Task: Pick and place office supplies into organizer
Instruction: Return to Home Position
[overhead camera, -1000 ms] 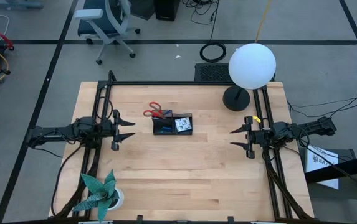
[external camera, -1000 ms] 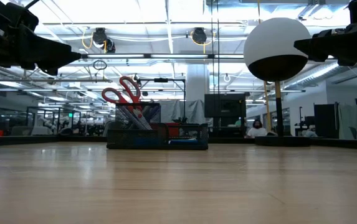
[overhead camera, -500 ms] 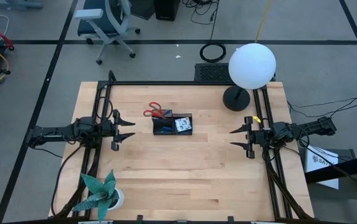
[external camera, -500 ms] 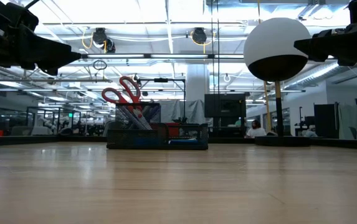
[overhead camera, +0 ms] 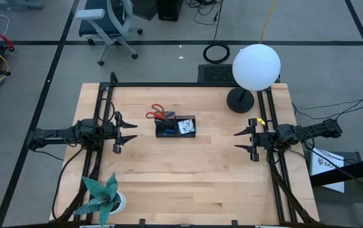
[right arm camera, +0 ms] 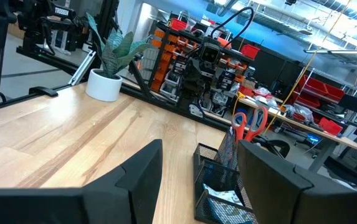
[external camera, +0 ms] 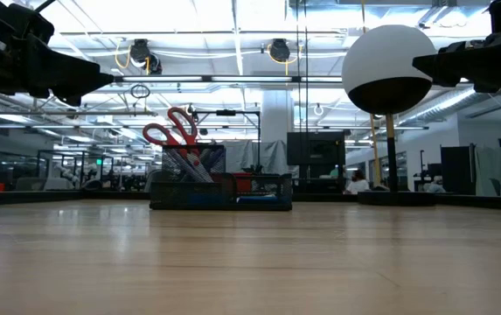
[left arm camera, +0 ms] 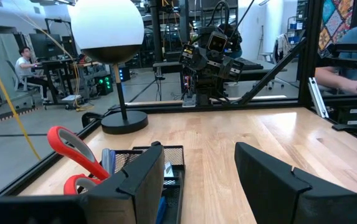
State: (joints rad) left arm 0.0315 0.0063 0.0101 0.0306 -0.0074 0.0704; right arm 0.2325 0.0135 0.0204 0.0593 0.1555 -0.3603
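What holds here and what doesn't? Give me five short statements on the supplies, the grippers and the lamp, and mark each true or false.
1. The red-handled scissors stand in the organizer, handles up. True.
2. The left gripper is shut on a pen. False: it is open and holds nothing, over the left side of the table.
3. The lamp stands right beside the plant. False: they are at opposite corners of the table.
4. The right gripper is open and holds nothing. True.
5. The organizer touches the lamp's base. False: bare wood lies between them.
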